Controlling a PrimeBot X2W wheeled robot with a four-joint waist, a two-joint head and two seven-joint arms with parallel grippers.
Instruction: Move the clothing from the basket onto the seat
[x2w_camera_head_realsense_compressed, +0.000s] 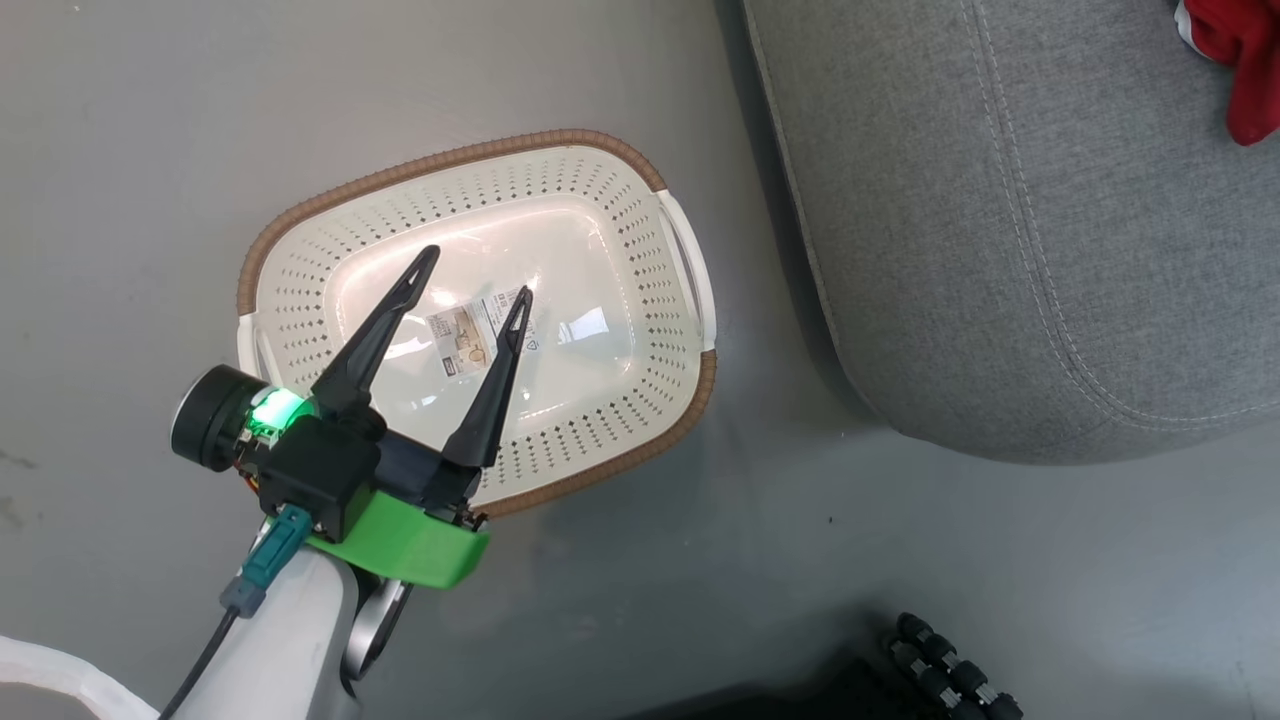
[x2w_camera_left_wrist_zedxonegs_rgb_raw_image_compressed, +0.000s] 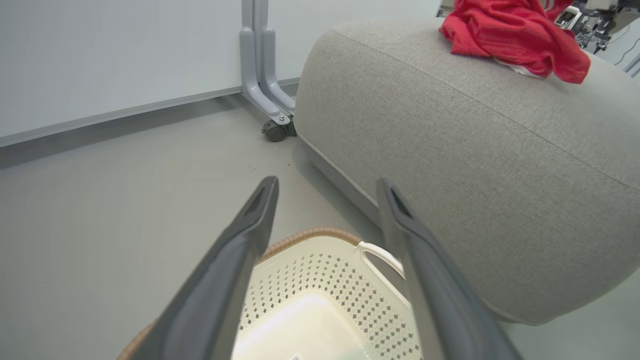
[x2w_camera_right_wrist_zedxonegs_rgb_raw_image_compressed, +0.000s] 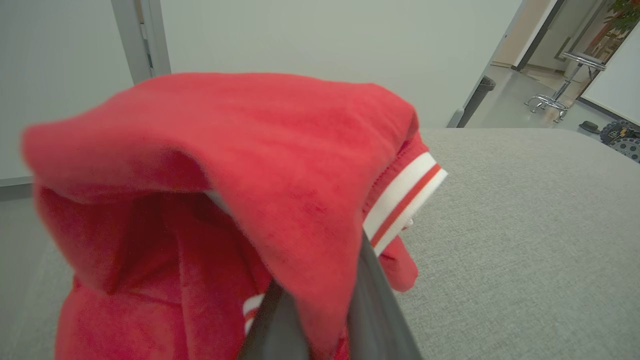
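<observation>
The clothing (x2w_camera_right_wrist_zedxonegs_rgb_raw_image_compressed: 240, 165) is out of the basket and up on the seat (x2w_camera_right_wrist_zedxonegs_rgb_raw_image_compressed: 525, 240): a red bundle with white striped trim. Part of it rests on the grey cushion and part is draped over your right pincer (x2w_camera_right_wrist_zedxonegs_rgb_raw_image_compressed: 322, 305). That pincer's fingers are pinched together with red fabric caught between them, so I read it as clamped on the clothing. I can't tell whether the bundle is one piece or two. The basket (x2w_camera_head_realsense_compressed: 300, 290) sits on the floor (x2w_camera_head_realsense_compressed: 130, 150) just beside the seat, with nothing inside but the label (x2w_camera_head_realsense_compressed: 478, 335) on its bottom. Your left pincer (x2w_camera_head_realsense_compressed: 478, 271) hangs over it with fingers spread wide, holding nothing. My read is that you're at the final drop-off and the transfer is nearly done. Next you need to part the right fingers and back out. The risk is that the cloth draped over the fingertips rides along on the retreat, so pull out low and along the fingers, not up through the fold. The left arm has nothing to pick.
</observation>
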